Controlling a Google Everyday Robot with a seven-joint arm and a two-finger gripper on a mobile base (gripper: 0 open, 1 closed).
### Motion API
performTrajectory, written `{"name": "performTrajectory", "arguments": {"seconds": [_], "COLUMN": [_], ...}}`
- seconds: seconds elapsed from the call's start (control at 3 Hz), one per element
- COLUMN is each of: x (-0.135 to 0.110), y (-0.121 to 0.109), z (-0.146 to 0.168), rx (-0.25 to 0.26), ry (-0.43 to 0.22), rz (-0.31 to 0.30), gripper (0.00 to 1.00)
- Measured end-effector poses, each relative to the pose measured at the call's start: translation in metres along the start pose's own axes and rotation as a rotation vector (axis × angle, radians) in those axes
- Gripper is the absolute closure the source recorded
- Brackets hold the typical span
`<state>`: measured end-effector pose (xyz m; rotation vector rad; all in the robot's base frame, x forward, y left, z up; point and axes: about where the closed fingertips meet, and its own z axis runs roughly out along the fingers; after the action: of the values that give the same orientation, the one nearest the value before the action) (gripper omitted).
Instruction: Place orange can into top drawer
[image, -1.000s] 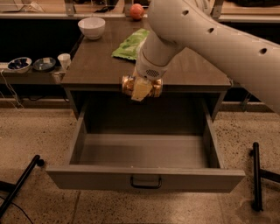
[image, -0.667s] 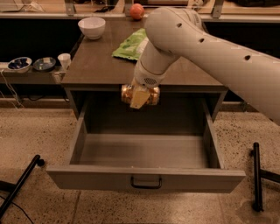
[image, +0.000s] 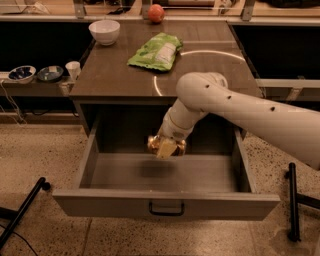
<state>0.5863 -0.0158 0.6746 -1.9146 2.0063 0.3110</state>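
The top drawer (image: 165, 205) is pulled wide open below the brown cabinet top, its flat front panel and small dark handle (image: 166, 209) toward the camera. My gripper (image: 166, 147) hangs inside the drawer opening, a little above the drawer floor near the back wall. It is shut on the orange can (image: 165, 146), whose orange-gold side shows between the fingers. A dark shadow lies on the drawer floor just below the can. My white arm (image: 240, 110) reaches in from the right.
On the cabinet top (image: 115, 75) lie a green bag (image: 156, 51), a white bowl (image: 104, 31) and a round red-orange fruit (image: 156, 13). A side shelf at left holds small bowls (image: 22, 73) and a cup (image: 73, 70). Black stand legs (image: 292, 200) stand on the floor at right.
My gripper with the orange can has come down from level with the cabinet's front edge into the open drawer. The arm has lowered with it.
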Motion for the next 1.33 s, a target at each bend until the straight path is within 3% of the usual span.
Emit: {"name": "performTrajectory", "arguments": {"seconds": [0.33, 0.67, 1.33], "x": [0.019, 0.019, 0.031], "y": [0.008, 0.006, 0.013], "z": [0.029, 0.030, 0.046], "rx": [0.009, 0.019, -0.026], "ry": [-0.041, -0.047, -0.071], "rz": [-0.010, -0.009, 0.008], "gripper": [1.00, 0.82, 0.35]}}
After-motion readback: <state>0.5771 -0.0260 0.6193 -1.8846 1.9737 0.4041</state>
